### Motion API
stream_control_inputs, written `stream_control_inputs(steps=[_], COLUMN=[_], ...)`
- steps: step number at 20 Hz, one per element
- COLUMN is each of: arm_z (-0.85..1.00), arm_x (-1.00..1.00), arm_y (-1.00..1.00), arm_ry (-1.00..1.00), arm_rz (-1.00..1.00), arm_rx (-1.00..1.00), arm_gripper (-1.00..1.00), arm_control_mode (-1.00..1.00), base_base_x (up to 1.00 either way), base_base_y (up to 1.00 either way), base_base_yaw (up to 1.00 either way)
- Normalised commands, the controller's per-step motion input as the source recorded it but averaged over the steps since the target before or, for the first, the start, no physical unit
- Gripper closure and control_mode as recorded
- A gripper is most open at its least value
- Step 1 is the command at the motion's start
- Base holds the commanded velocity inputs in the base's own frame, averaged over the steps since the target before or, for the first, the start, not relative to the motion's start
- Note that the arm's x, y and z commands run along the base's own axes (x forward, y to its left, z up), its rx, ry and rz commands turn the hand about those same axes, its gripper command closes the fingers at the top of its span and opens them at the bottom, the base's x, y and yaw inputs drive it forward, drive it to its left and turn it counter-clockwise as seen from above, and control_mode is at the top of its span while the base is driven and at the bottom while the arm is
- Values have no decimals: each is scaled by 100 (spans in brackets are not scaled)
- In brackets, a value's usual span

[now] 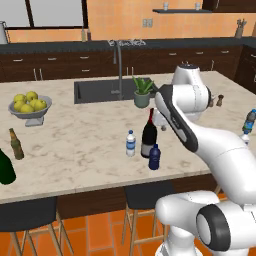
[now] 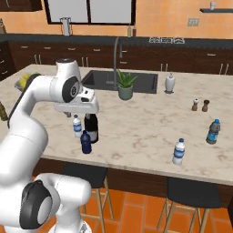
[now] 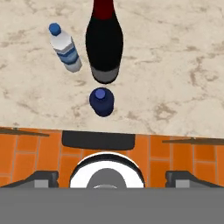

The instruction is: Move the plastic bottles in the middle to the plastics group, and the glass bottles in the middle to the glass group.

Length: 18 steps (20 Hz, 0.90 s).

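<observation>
Mid-worktop (image 1: 90, 145), near the front edge: wine bottle (image 1: 148, 134), clear bottle with the blue cap (image 1: 130, 143) just to its left in the left base view, dark blue bottle (image 1: 154, 157) just in front of it toward the stools. All three upright, close together, none held.

Claw (image 3: 112, 178) hangs above that cluster looking straight down; the hand view shows its tips far apart at the bottom corners, jaws spread wide, nothing between them. In that view the dark blue bottle's cap sits nearest the centre, the wine bottle's red neck runs off the top edge, the clear bottle lies off to one side.

Glass group at the left end of the worktop: brown beer bottle (image 1: 16, 144) and dark green bottle (image 1: 6, 167), just beside each other near the front edge. Well apart from the cluster.

Plastics group at the right end: clear bottle with the blue label (image 2: 179, 152) near the front edge. Another blue-capped bottle (image 2: 212, 132) stands behind it to the right, salt and pepper shakers (image 2: 200, 105) further back.

Also on the worktop: bowl of lemons (image 1: 29, 106), potted plant (image 1: 142, 92) beside the sink (image 1: 102, 91).
</observation>
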Motion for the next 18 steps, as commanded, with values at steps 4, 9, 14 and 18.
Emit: stream_control_inputs(steps=[4,9,14,18], arm_z=[-36,-39,-40,-28], arm_x=[0,12,26,10], arm_y=[1,5,2,11], arm_ry=[-6,-21,-19,-14], arm_rz=[0,0,0,0], arm_rx=[0,0,0,0], arm_gripper=[-100,-100,-100,-100], arm_control_mode=[-100,-100,-100,-100], base_base_x=[0,0,0,0], base_base_y=[0,0,0,0], base_base_yaw=[0,0,0,0])
